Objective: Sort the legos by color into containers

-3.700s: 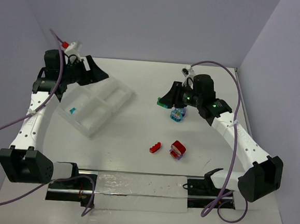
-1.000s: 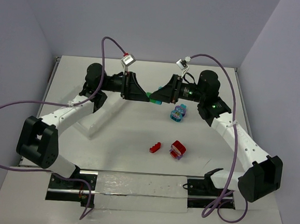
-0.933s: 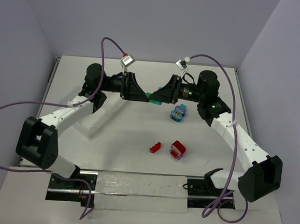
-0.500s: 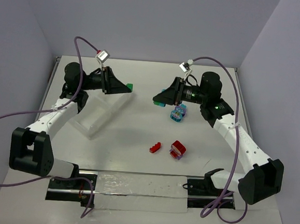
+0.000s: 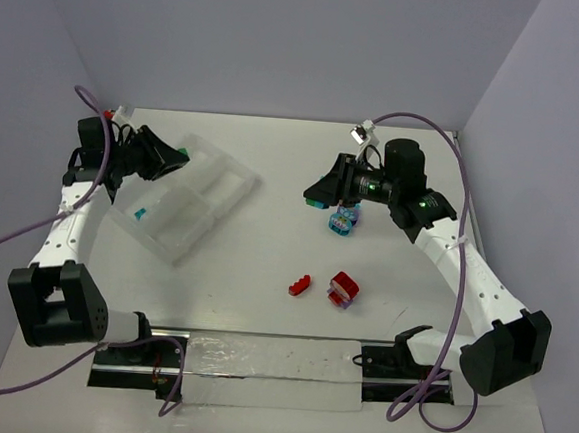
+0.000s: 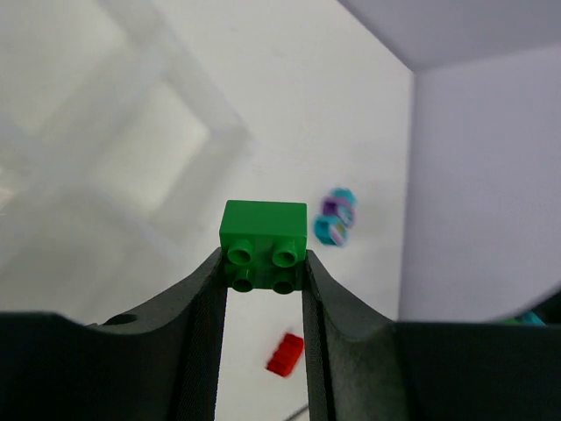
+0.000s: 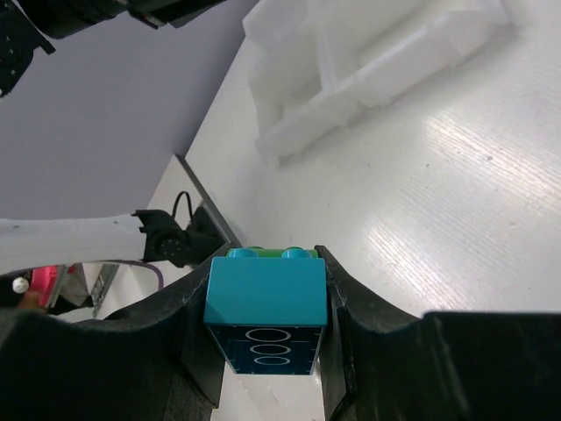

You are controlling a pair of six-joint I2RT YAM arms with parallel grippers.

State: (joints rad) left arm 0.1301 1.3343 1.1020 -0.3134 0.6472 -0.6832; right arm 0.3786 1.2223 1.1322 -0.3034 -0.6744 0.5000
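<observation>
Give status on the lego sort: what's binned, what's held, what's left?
Done: one small teal piece lies in a tray compartment. In hand: left pincer grips a green brick above the tray; right pincer grips a teal brick. Left: purple-teal cluster, small red brick and red cluster on the table.
</observation>
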